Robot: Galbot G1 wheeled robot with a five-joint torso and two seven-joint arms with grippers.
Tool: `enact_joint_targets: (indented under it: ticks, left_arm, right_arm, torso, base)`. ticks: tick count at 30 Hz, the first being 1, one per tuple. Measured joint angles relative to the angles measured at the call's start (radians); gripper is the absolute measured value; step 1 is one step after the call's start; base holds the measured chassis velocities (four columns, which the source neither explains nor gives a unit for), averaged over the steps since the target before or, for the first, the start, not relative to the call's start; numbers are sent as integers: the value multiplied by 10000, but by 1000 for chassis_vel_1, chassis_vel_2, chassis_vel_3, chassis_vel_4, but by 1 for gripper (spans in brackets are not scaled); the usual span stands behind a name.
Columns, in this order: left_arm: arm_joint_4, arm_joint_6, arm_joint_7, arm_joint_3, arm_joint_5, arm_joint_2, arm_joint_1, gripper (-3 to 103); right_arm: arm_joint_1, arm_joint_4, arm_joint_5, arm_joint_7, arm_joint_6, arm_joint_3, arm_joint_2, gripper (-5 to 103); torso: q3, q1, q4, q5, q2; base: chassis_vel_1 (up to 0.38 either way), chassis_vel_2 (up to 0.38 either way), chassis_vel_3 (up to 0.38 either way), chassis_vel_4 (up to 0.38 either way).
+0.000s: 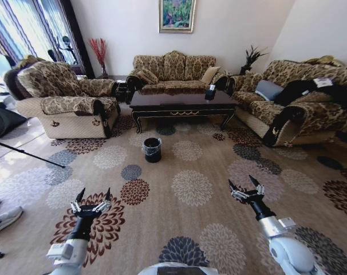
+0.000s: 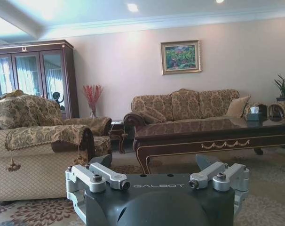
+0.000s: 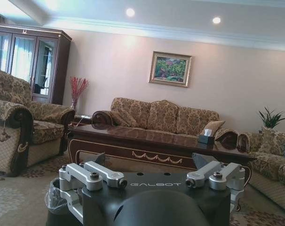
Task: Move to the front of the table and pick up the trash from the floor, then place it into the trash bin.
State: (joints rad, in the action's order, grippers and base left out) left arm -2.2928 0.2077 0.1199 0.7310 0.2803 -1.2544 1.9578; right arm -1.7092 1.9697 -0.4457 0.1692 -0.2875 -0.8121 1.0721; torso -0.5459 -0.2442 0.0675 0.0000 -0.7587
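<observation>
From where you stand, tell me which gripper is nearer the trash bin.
Left. The left gripper hangs short of the trash bin and slightly left of it; the right gripper is farther off, to the bin's right.

Daylight pours in from the windows [image 1: 19,26] at the head view's left, washing out the floor there. Recessed ceiling lights [image 3: 130,12] glare as white spots in both wrist views. The head view bows strongly toward its edges. The table [image 2: 213,134] top shows a soft sheen.

carpet [image 1: 190,189]: open | trash bin [image 1: 152,149] before table [image 1: 182,103], seemingly apart
</observation>
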Motion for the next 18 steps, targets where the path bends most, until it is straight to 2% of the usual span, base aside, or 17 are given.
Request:
enact_joint_targets:
  ticks: [18]
  left_arm:
    - [0, 0, 0, 0, 0, 0, -1, 100]
  right_arm:
    - [0, 0, 0, 0, 0, 0, 0, 100]
  torso:
    - [-454, -317, 0, 0, -766]
  base:
    - [0, 0, 0, 0]
